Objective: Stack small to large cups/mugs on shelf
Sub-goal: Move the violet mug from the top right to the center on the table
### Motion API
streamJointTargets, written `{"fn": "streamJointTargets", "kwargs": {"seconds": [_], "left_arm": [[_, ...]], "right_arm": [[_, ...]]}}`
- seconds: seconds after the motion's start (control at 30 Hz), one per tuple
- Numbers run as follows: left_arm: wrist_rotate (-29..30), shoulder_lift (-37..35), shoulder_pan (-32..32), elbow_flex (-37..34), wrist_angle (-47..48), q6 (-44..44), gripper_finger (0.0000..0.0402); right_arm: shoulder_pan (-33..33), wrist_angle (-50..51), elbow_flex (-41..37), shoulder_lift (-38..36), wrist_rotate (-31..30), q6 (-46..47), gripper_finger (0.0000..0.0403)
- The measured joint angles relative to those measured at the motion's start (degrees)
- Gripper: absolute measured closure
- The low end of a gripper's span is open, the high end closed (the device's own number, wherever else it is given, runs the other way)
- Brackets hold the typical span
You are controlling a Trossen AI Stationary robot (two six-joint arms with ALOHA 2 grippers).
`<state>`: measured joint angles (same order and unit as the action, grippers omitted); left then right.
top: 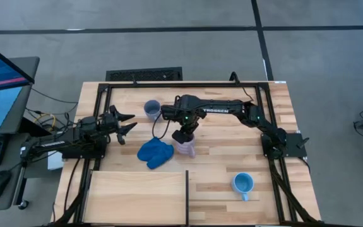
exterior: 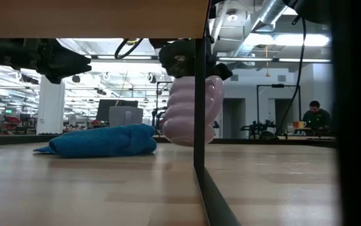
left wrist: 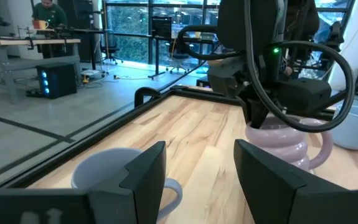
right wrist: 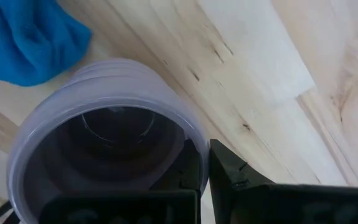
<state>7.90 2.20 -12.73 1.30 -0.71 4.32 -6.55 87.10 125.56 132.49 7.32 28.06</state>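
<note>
The right gripper (right wrist: 205, 163) is clamped on the rim of the pale lilac mug (right wrist: 98, 134) — one finger inside the wall, one outside. In the low view the mug (exterior: 191, 110) hangs clear of the tabletop (top: 219, 154), just beside the blue cloth (top: 155, 153); its inside looks empty. The left gripper (top: 125, 125) hovers at the table's left side with fingers (left wrist: 142, 177) part open, holding nothing, near the grey-blue mug (top: 151, 109). The light blue mug (top: 242, 184) sits well apart, to the right of the shelf (top: 137, 197) — the panel bears no cups.
</note>
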Motion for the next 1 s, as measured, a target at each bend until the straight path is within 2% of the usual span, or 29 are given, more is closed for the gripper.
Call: {"fn": "streamJointTargets", "kwargs": {"seconds": [0.4,0.87,1.0], "left_arm": [[0.00,0.00,0.00,0.00,0.00,0.00,0.0221],[0.02,0.01,0.00,0.00,0.00,0.00,0.0221],[0.01,0.00,0.00,0.00,0.00,0.00,0.0221]], "right_arm": [[0.00,-0.76,0.00,0.00,-3.24,2.20,0.0380],[0.70,0.07,0.00,0.00,-2.04,5.00,0.0380],[0.68,0.07,0.00,-0.02,-2.00,5.00,0.0355]]}}
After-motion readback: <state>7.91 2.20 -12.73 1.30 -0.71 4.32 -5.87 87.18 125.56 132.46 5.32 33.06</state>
